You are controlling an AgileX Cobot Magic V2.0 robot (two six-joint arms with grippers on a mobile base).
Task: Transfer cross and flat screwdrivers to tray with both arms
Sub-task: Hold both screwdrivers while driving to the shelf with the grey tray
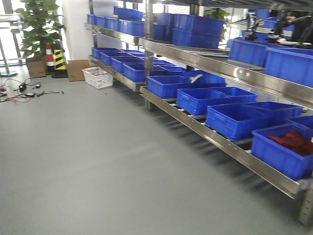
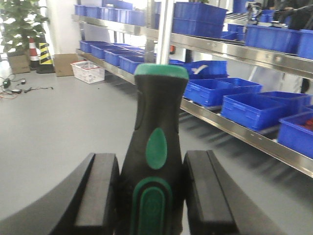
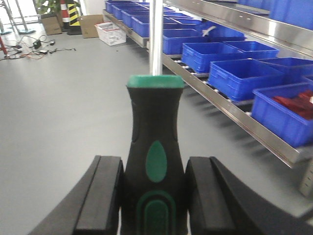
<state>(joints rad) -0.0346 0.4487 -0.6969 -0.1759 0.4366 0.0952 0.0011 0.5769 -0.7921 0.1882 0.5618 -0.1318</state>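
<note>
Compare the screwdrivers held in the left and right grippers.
The left gripper holds its screwdriver leaning slightly rightward; the right gripper holds its screwdriver straight. The left one's green collar looks rounded, the right one's squarer. Both handles are black-and-green and clamped; tips out of view.

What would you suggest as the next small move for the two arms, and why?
Probably turn both hands until the silver-grey metal tray comes into view, since no view shows it. The left hand is shut on a black-and-green-handled, silver-shafted screwdriver, the right hand on a matching screwdriver, both facing shelves of blue plastic bins.
</note>
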